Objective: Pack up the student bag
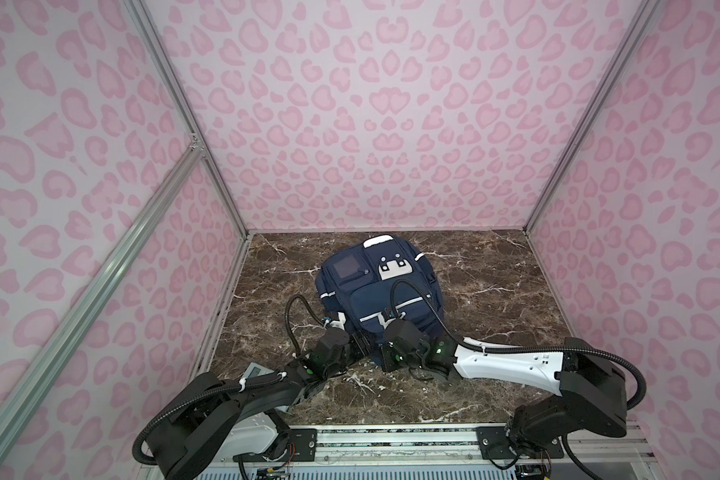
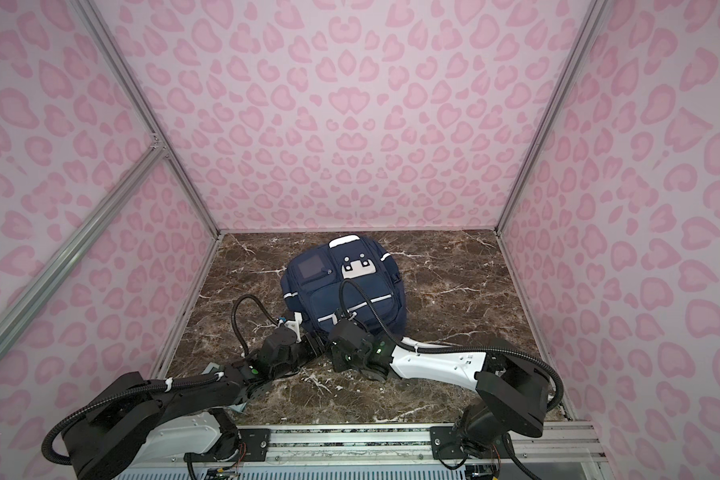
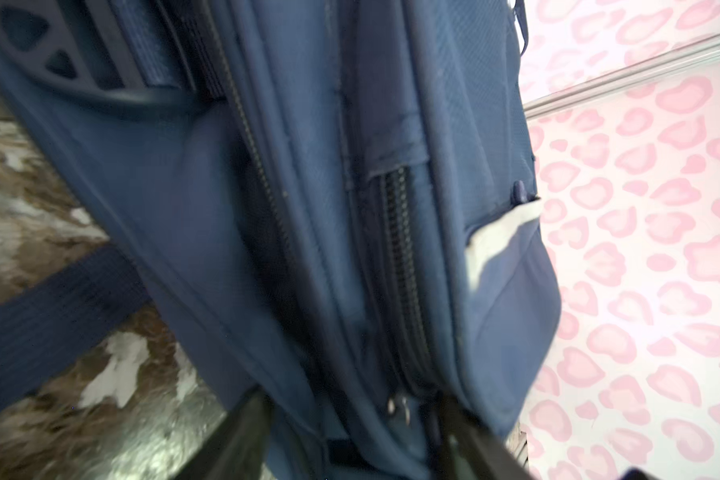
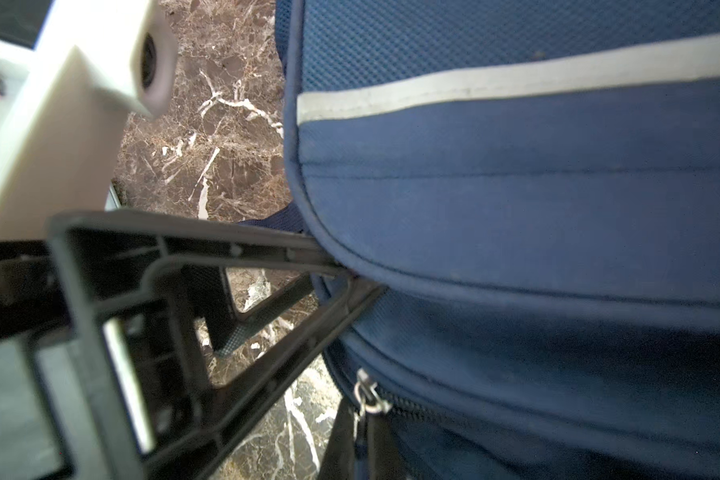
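Both arms reached the near edge of the student bag (image 1: 366, 301), which lay flat on the bench (image 1: 495, 291), towards the back. My left fingers (image 3: 242, 432) stood apart astride its zipped seam. My right fingers (image 4: 339, 444) were pinched together on a zip pull (image 4: 368, 397).

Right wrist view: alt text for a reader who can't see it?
A navy-blue fabric backpack with a grey reflective stripe fills most of the frame, lying on a brown marble tabletop. The left arm's black hand touches its edge, fingers apart.
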### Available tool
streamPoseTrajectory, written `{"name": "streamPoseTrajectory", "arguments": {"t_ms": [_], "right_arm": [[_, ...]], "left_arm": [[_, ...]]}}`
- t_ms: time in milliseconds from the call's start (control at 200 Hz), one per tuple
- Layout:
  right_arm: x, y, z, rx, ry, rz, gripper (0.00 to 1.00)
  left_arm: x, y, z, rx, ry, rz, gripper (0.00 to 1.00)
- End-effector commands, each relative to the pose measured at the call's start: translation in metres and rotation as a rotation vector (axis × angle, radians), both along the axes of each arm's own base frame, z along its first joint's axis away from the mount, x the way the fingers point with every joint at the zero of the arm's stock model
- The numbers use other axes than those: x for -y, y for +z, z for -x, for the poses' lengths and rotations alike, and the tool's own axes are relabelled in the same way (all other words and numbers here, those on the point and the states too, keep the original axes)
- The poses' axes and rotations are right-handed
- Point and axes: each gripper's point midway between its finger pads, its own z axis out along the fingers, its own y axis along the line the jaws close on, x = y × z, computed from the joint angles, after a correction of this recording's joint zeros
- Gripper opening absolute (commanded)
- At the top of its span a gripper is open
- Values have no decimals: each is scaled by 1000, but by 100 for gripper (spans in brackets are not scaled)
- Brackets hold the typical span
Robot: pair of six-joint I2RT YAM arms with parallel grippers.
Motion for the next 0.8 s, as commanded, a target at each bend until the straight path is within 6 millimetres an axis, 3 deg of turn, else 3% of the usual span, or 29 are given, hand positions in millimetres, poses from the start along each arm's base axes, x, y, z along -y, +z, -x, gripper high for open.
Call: {"name": "streamPoseTrajectory", "arguments": {"t_ms": [0,25,50,200,580,670,740,795], "right_arm": [[-8,7,3,9,15,-50,0],[-5,5,4,10,13,-42,0],[-1,4,3,14,7,-33,0],[42,-5,-13,33,-66,76,0],[194,-22,-84,15,-366,268,0],[203,-15,-90,26,-376,288,0],[193,-14,-84,12,-342,241,0],[184,-17,-73,-15,-310,214,0]], "left_arm": [[-4,6,-12,41,56,-13,15],[-5,6,-12,40,54,-26,5],[-5,5,-11,37,52,-33,3],[-16,1,-2,21,55,-64,3],[-41,6,7,22,20,-97,3],[-55,4,3,14,33,-163,3],[-67,7,-3,24,60,-197,3],[-76,13,-11,56,93,-246,9]]}}
